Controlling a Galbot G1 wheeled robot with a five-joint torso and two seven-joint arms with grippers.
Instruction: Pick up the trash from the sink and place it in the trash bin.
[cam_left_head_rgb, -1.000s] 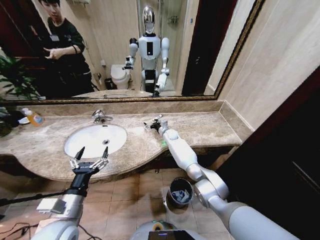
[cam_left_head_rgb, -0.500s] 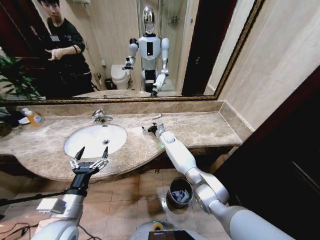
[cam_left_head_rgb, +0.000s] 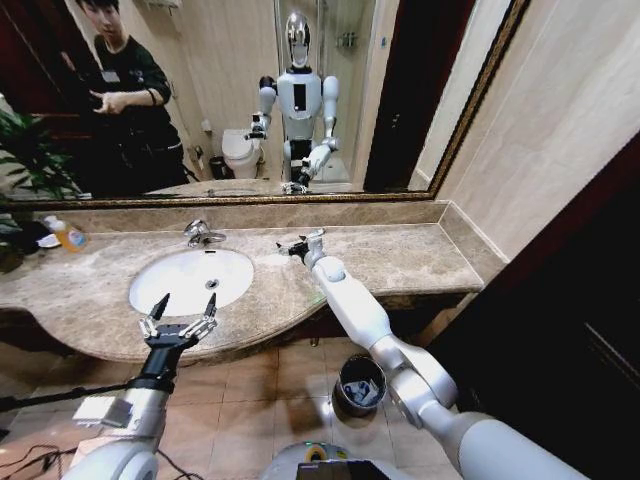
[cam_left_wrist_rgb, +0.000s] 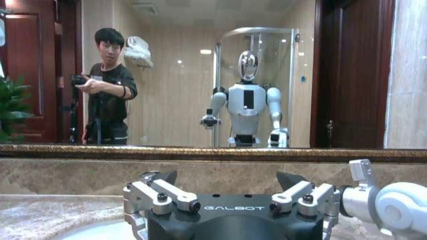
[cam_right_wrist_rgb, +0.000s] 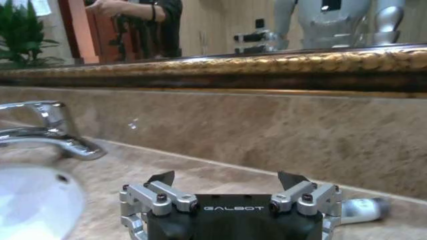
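Observation:
The white oval sink (cam_left_head_rgb: 190, 278) sits in the beige marble counter, and no trash shows in its basin. My right gripper (cam_left_head_rgb: 295, 246) is low over the counter just right of the sink, open with nothing between its fingers (cam_right_wrist_rgb: 227, 178). A little white tube (cam_right_wrist_rgb: 357, 209) lies on the counter beside it, close to the back wall (cam_left_head_rgb: 316, 234). My left gripper (cam_left_head_rgb: 186, 300) hangs open over the counter's front edge before the sink, and it is open in its own wrist view (cam_left_wrist_rgb: 225, 177). The black trash bin (cam_left_head_rgb: 358, 385) stands on the floor under my right arm, with litter inside.
The chrome faucet (cam_left_head_rgb: 203, 233) stands behind the basin, near my right gripper (cam_right_wrist_rgb: 47, 132). An orange-yellow soap bottle (cam_left_head_rgb: 68, 236) is at the counter's far left. A gold-framed mirror runs above the backsplash. The counter bends at a corner wall on the right.
My right gripper has shifted a little left along the counter, toward the sink and faucet. The left arm has not moved.

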